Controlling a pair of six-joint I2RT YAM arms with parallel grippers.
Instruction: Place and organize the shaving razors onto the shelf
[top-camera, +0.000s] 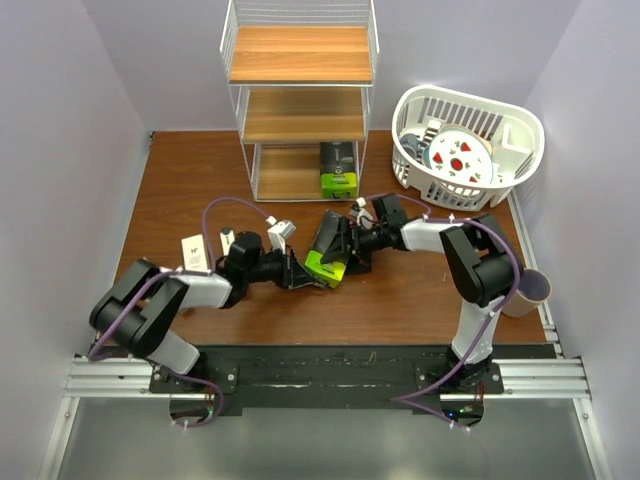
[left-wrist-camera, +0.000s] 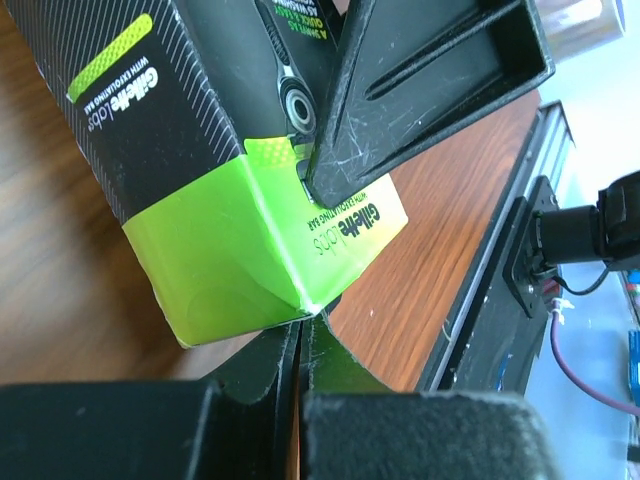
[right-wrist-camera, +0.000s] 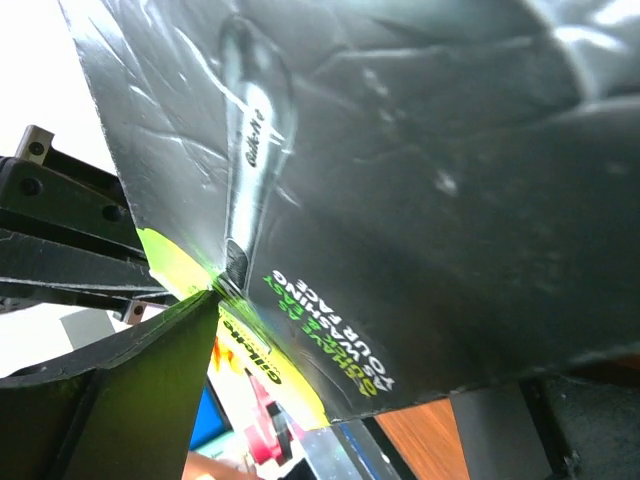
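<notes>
Before the white wire-and-wood shelf, we are treating the black-and-lime cardboard razor pack as light yet crushable, left gripper jaws pinching its stiff green corner, right gripper jaws straddling wide.

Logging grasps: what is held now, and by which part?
The black razor pack: the left end effector is pinched on its lime-green bottom corner; the right end effector straddles it, grip unclear.
</notes>
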